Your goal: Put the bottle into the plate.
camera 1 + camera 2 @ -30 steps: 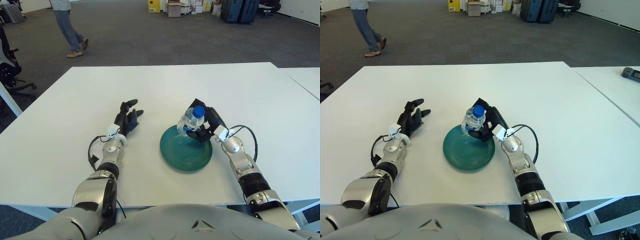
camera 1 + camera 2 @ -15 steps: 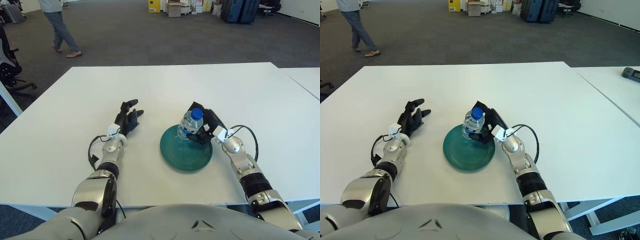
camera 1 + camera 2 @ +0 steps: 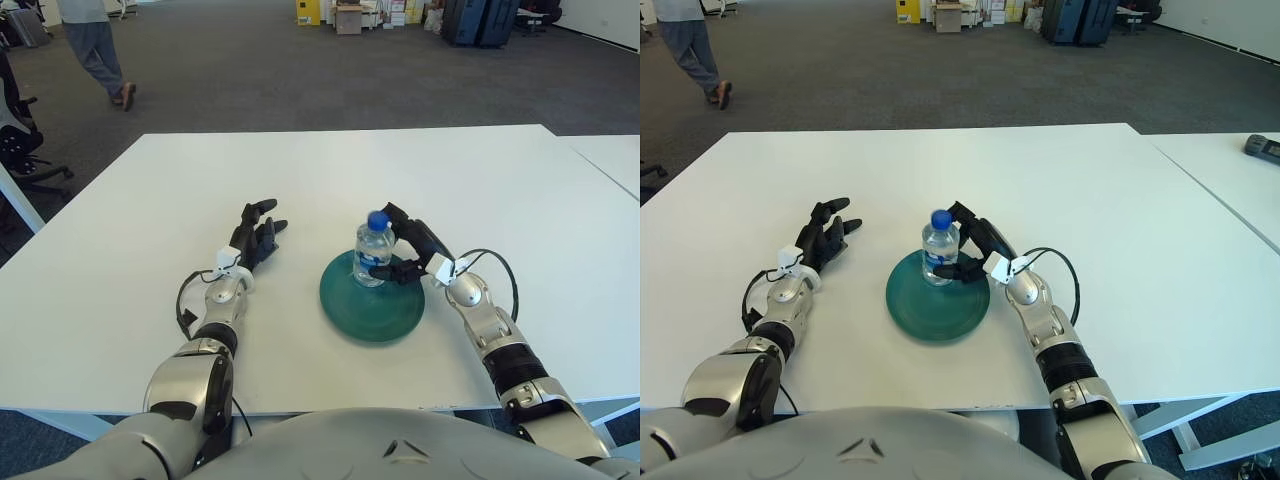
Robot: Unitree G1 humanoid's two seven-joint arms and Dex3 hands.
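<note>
A clear water bottle (image 3: pixel 372 251) with a blue cap stands upright on the far part of the dark green plate (image 3: pixel 371 305) at the table's middle. My right hand (image 3: pixel 404 248) is just right of the bottle. Its fingers are spread, with one finger (image 3: pixel 405 225) raised clear of the cap and a lower finger (image 3: pixel 388 271) close to the bottle's base. The hand does not grip the bottle. My left hand (image 3: pixel 254 238) lies open on the table, left of the plate, fingers relaxed and empty.
The white table (image 3: pixel 480 180) stretches wide behind and to both sides. A second white table (image 3: pixel 615 155) adjoins at the right. A person (image 3: pixel 92 45) walks on the carpet at the far left. An office chair (image 3: pixel 20 140) stands off the table's left edge.
My right hand lowered the bottle from a tilted hold to upright on the plate, then spread its fingers off it. The left hand has not moved. The person walked left.
</note>
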